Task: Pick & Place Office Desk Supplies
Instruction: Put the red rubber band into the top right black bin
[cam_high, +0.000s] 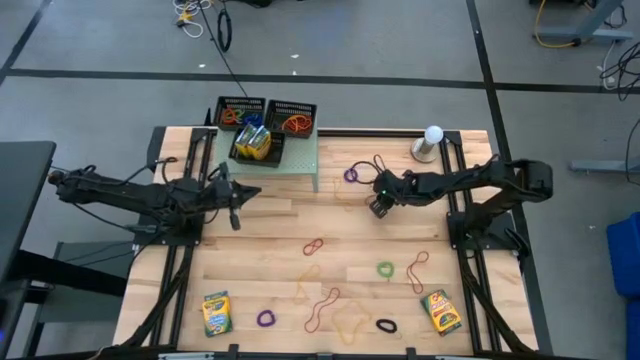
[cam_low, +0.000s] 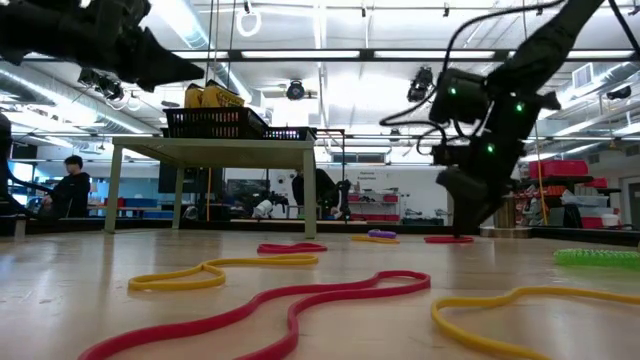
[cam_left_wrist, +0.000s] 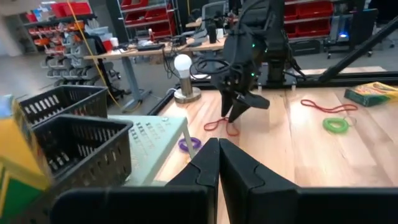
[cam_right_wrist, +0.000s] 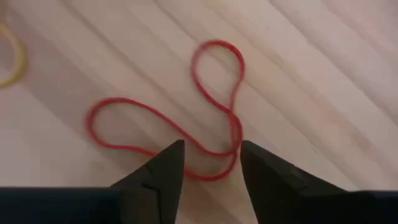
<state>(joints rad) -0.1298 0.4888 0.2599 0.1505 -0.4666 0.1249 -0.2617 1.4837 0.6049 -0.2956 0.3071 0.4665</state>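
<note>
Pale wooden planks make up the surface (cam_high: 260, 250), framed by dark rails, with grey floor around it and cables lying beyond the 12 o'clock edge. Toward 11 o'clock a pale green stand (cam_high: 300, 160) carries black mesh trays (cam_high: 290, 112) holding rubber bands and crayon boxes (cam_high: 252, 143). A white ball-topped stand (cam_high: 431, 140) sits near 1 o'clock.

Loose rubber bands are scattered over the planks: a purple loop (cam_high: 351, 175) just past the stand, a red loop (cam_high: 314, 246) near the centre, a green loop (cam_high: 386, 269) toward 4 o'clock, and a red band (cam_high: 322, 309), a purple ring (cam_high: 266, 319) and a black loop (cam_high: 386, 325) along the 6 o'clock side. One crayon box (cam_high: 216, 313) lies at 7 o'clock, another crayon box (cam_high: 441, 311) at 5 o'clock.

The left gripper (cam_left_wrist: 217, 155) is raised beside the stand at about 10 o'clock, its fingers pressed together on nothing. The right gripper (cam_right_wrist: 210, 163) hangs low at about 2 o'clock, fingers spread, directly over a thin red rubber band (cam_right_wrist: 186, 134) lying flat in a figure-eight on the wood; the fingertips straddle one end of it without pinching it.

Beyond the surface the room is a workshop with ceiling strip lights, tables, shelves of red bins (cam_left_wrist: 152, 12) and a seated person (cam_low: 68, 185) far off.
</note>
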